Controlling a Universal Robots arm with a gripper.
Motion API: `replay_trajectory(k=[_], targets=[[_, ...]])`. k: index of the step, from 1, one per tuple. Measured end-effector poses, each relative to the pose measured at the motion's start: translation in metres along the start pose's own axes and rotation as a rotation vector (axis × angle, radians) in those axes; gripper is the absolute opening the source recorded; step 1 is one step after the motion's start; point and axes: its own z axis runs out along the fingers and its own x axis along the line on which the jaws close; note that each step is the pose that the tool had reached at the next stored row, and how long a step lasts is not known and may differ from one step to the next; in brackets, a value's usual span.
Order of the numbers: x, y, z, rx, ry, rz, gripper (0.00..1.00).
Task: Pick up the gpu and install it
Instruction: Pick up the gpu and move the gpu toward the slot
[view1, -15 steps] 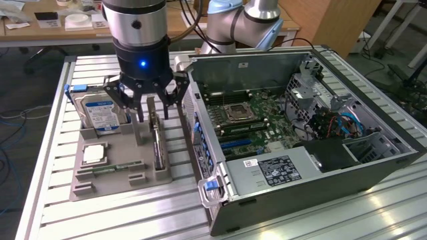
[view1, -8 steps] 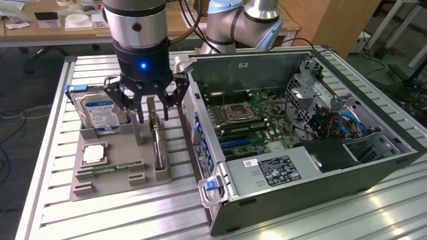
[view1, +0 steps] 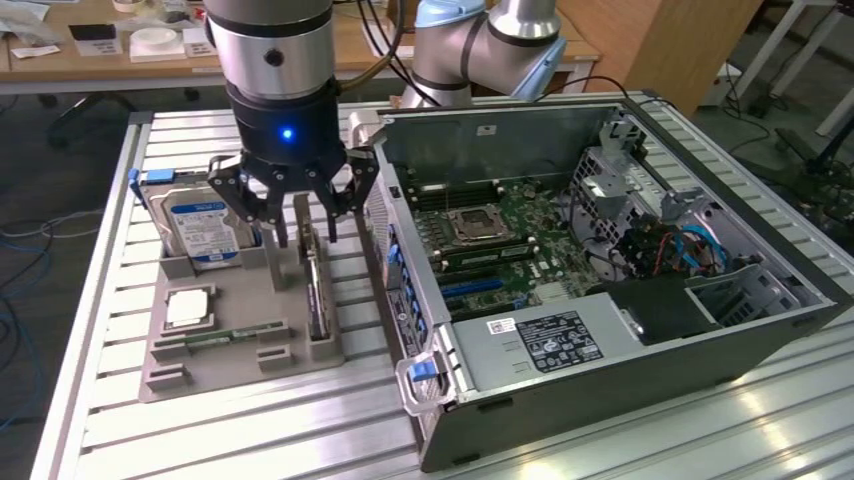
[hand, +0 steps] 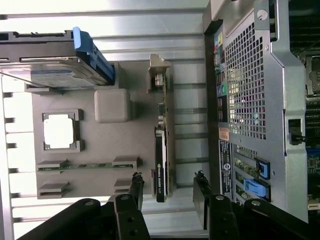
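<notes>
Exterior view: the grey parts tray (view1: 214, 375) holds the gpu (view1: 318, 300) upright on edge in the slot nearest the open computer case (view1: 601, 400). A hard drive (view1: 200, 225), processor chip (view1: 187, 307) and memory stick (view1: 230, 336) sit in its other slots. Above the tray, the gripper (view1: 304, 232) hangs with jaws spread wide on either side of the gpu, holding nothing.

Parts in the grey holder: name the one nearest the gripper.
The gpu, standing on edge at the holder's side nearest the computer case, right below the open gripper. The hard drive, processor and memory stick sit farther off.
</notes>
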Motion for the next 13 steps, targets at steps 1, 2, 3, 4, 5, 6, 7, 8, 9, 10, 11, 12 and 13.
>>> replay_trajectory(k=[1,2,3,4,5,6,7,8,9,10,11,12,13], targets=[[0.0,0.0,0.0004,0.0001,0.0001,0.0,0.53],[0.0,-0.0001,0.001,0.0001,0.0001,0.0,0.53],[0.0,-0.0001,0.0016,0.0001,0.0001,0.0,0.53],[0.0,-0.0001,0.0022,0.0001,0.0001,0.0,0.53],[0.0001,-0.0001,0.0028,0.0001,0.0001,0.0,0.53],[0.0001,-0.0002,0.0034,0.0002,0.0001,0.0,0.53],[0.0001,-0.0002,0.004,0.0002,0.0001,0.0,0.53],[0.0001,-0.0002,0.0046,0.0002,0.0001,0.0,0.53],[0.0001,-0.0003,0.0052,0.0001,0.0001,0.0,0.53],[0.0001,-0.0003,0.0059,0.0001,0.0001,0.0,0.53],[0.0001,-0.0003,0.0065,0.0001,0.0001,0.0,0.53],[0.0002,-0.0004,0.0072,0.0001,0.0001,0.0,0.53],[0.0002,-0.0004,0.0078,0.0001,0.0001,0.0,0.53]])
